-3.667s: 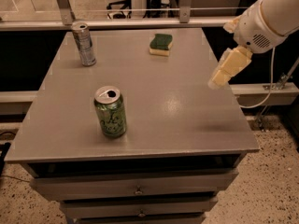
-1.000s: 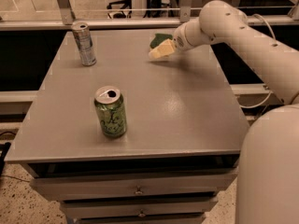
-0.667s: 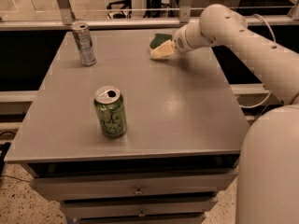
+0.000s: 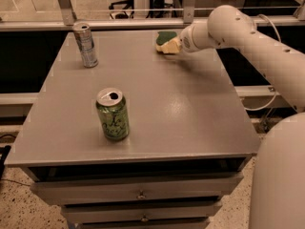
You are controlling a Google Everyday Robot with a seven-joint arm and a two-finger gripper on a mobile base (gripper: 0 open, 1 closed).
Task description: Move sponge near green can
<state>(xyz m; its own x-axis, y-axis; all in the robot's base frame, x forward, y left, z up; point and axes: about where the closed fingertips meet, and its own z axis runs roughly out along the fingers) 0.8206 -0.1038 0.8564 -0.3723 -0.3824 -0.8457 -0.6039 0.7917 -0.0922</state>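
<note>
The sponge [image 4: 165, 36] lies at the far right of the grey table top [image 4: 157, 104]; only its dark green top shows, and its near side is covered by my gripper. My gripper [image 4: 168, 46] is down at the sponge, reaching in from the right on the white arm [image 4: 238, 32]. I cannot tell whether it holds the sponge. The green can [image 4: 113, 114] stands upright with its silver top open, near the front left of the table, well apart from the sponge and the gripper.
A taller, slim silver-grey can [image 4: 86, 45] stands at the far left corner. A metal rail [image 4: 143, 23] runs behind the table. Drawers [image 4: 140, 194] sit under the top. The robot's white body [image 4: 279, 180] fills the lower right.
The arm swung in from the right edge of the table to the sponge. Over the last second the gripper has stayed at the sponge with hardly any movement. The cans have not moved.
</note>
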